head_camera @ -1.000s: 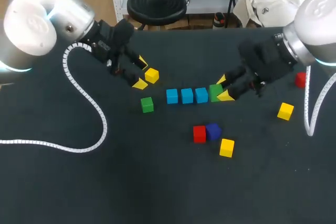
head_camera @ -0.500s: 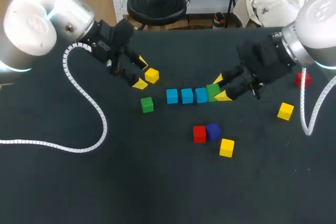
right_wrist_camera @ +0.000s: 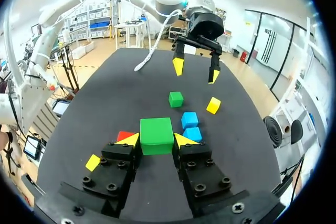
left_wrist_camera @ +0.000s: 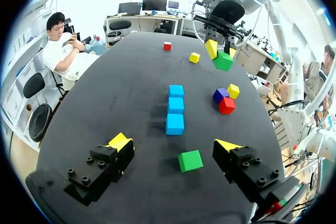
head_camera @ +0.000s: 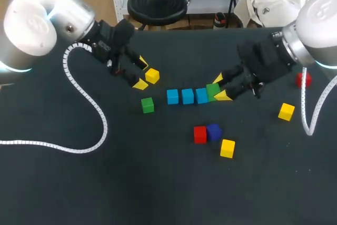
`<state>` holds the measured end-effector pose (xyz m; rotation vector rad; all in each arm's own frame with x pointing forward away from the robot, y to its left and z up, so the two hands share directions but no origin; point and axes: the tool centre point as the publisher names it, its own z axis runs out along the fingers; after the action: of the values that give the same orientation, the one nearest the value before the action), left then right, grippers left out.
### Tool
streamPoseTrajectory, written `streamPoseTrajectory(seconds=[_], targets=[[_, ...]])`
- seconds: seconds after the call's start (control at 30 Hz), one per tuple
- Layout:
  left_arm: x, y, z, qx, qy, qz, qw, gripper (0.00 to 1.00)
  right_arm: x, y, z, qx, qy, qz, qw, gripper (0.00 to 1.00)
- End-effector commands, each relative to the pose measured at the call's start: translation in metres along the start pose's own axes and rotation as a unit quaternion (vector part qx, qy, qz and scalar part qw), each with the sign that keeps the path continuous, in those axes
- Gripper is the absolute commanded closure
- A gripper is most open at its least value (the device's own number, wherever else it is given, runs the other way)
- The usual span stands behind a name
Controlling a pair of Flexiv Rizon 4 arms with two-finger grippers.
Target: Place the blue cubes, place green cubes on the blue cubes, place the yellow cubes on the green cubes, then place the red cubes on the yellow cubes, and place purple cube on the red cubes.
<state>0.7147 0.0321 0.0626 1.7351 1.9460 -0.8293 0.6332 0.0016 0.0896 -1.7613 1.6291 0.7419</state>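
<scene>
Three blue cubes (head_camera: 188, 96) lie in a row mid-table. My right gripper (head_camera: 220, 88) is shut on a green cube (head_camera: 213, 91) and holds it raised at the row's right end; from its wrist, that green cube (right_wrist_camera: 156, 132) fills the space between the fingers and a finger covers the nearest blue cube. A second green cube (head_camera: 147, 105) lies left of the row, just ahead of my open left gripper (left_wrist_camera: 174, 144). That left gripper (head_camera: 141, 72) hovers beside a yellow cube (head_camera: 152, 75). A red cube (head_camera: 199, 134), a purple cube (head_camera: 214, 131) and a yellow cube (head_camera: 227, 148) cluster nearer the front.
Another yellow cube (head_camera: 286, 111) and a red cube (head_camera: 301, 80) lie at the far right, behind my right arm. My left arm's white coiled cable (head_camera: 89, 104) trails across the left side of the dark table.
My right gripper has shifted slightly left with the green cube, closer to the end of the blue row. The left arm has not moved.
</scene>
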Motion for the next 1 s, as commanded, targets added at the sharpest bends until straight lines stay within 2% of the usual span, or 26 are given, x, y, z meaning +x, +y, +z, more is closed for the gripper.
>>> streamPoseTrajectory(seconds=[0.03, 0.2, 0.33, 0.4, 0.6, 0.73, 0.93, 1.0], targets=[[0.0, 0.001, 0.0, 0.001, 0.002, -0.001, 1.0, 0.0, -0.004, -0.014, 0.01, -0.006, -0.003, 0.002, 1.0, 1.0], [0.0, 0.001, 0.0, 0.001, 0.002, -0.001, 1.0, 0.0, -0.003, -0.022, 0.024, -0.022, 0.003, 0.008, 1.0, 1.0], [0.0, 0.001, 0.0, 0.001, 0.002, -0.001, 1.0, 0.0, 0.0, -0.029, 0.034, -0.026, -0.017, 0.018, 0.999, 1.0], [0.0, 0.001, 0.0, 0.001, 0.002, -0.001, 1.0, 0.0, 0.005, -0.032, 0.036, -0.021, -0.047, 0.025, 0.998, 1.0], [0.0, 0.001, 0.0, 0.001, 0.002, -0.001, 1.0, 0.0, 0.012, -0.032, 0.04, -0.016, -0.053, 0.055, 0.997, 1.0], [0.0, 0.001, 0.0, 0.001, 0.002, -0.001, 1.0, 0.0, 0.016, -0.032, 0.042, -0.018, -0.048, 0.065, 0.997, 1.0], [0.0, 0.001, 0.0, 0.001, 0.002, -0.001, 1.0, 0.0, 0.016, -0.034, 0.047, -0.023, 0.01, 0.075, 0.997, 1.0], [0.0, 0.001, 0.0, 0.001, 0.002, -0.001, 1.0, 0.0, 0.02, -0.035, 0.051, -0.023, 0.014, 0.077, 0.997, 1.0]])
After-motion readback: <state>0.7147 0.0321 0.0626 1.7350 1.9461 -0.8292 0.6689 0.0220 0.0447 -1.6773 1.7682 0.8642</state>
